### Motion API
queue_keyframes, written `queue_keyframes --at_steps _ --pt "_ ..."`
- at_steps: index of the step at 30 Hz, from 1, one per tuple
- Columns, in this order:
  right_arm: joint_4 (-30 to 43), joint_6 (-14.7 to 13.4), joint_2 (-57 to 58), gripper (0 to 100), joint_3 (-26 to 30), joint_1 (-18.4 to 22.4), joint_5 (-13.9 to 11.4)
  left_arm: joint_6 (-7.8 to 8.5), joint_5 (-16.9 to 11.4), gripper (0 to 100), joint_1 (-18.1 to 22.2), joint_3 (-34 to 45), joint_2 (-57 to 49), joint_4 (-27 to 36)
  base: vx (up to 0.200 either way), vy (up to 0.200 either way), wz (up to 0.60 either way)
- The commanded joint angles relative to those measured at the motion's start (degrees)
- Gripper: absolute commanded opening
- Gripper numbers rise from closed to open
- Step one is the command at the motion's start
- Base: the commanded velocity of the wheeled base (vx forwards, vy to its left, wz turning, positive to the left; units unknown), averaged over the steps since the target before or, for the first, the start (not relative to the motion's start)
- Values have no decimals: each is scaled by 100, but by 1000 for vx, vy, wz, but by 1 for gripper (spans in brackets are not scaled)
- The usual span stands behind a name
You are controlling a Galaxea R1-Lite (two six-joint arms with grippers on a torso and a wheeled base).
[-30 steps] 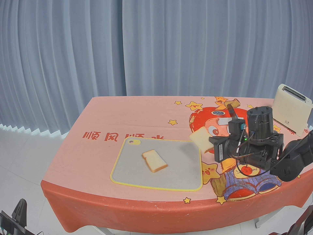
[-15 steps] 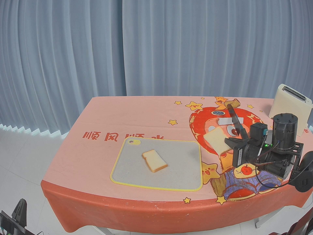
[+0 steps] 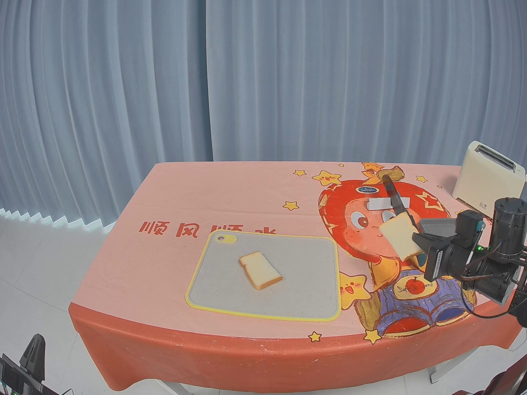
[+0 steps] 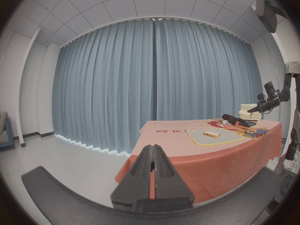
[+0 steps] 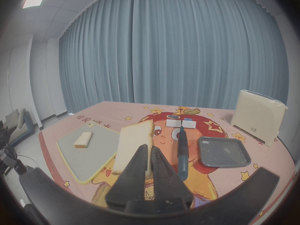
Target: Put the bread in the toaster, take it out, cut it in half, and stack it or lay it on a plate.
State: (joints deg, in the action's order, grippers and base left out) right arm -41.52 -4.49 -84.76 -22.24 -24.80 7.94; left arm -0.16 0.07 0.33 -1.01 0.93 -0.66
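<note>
Orange, cartoon-printed surface (image 3: 219,198) here. Right hand (image 3: 421,241) is clamped on a full bread slice (image 3: 399,236), held up off it. The grey tray (image 5: 223,152) lies between it and the cream toaster (image 3: 490,176), with the knife (image 3: 395,196) just beside the tray. 1 smaller bread piece (image 3: 260,270) lies on the cutting board (image 3: 219,297). Left hand (image 4: 152,153) is pinched together, holding nothing, low beside the surface.

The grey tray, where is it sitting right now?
The grey tray lies flat on the right side of the table, between the knife and the toaster.
</note>
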Motion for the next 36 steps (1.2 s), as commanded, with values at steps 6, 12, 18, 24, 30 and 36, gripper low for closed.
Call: queue_keyframes --at_steps 6,12,18,24,30,36 --pt "12 -17 390 0 61 -60 59 -37 37 0 2 101 -93 4 0 0 0" --pt "12 -8 443 0 105 -69 68 -46 37 0 2 101 -93 4 0 0 0" --pt "12 -8 522 0 149 -87 6 -37 37 0 2 101 -93 4 0 0 0" --pt "4 -8 522 0 132 -87 15 -37 37 0 2 101 -93 4 0 0 0" --pt "4 -8 540 0 132 -157 68 -19 45 0 2 101 -93 4 0 -167 0" --pt "12 0 575 0 132 -157 85 -37 45 0 2 101 -93 4 0 -200 0"
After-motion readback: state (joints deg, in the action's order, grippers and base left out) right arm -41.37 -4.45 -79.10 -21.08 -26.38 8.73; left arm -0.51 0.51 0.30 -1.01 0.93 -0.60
